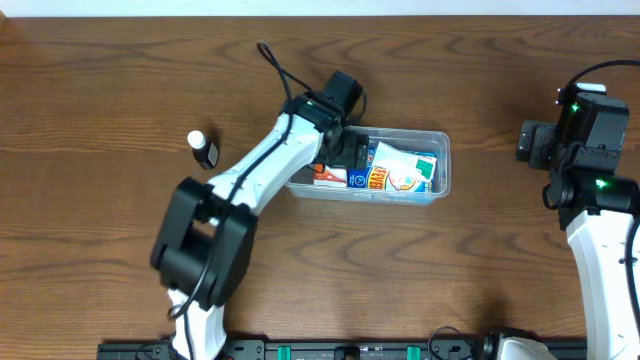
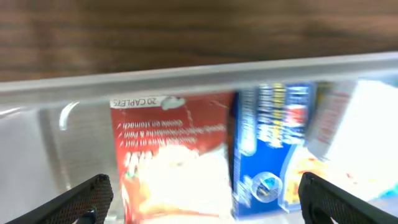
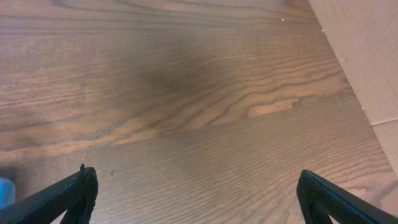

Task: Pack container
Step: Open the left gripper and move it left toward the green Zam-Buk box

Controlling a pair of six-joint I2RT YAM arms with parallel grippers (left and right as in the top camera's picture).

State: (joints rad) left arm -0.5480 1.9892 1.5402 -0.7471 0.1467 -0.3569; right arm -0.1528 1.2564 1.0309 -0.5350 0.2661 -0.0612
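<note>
The clear plastic container (image 1: 438, 170) sits at the table's middle with several small boxes inside. My left gripper (image 1: 345, 150) hangs over its left end, open and empty. In the left wrist view the container's rim (image 2: 186, 76) runs across, with a red and white box (image 2: 168, 155) and a blue box (image 2: 267, 149) lying between my open fingers (image 2: 202, 202). A white and orange box (image 1: 400, 170) lies in the container's right half. My right gripper (image 3: 199, 199) is open and empty above bare wood at the far right (image 1: 535, 145).
A small dark bottle with a white cap (image 1: 203, 148) stands on the table left of the container. A pale board edge (image 3: 367, 56) shows at the right of the right wrist view. A black rail (image 1: 330, 350) runs along the front edge.
</note>
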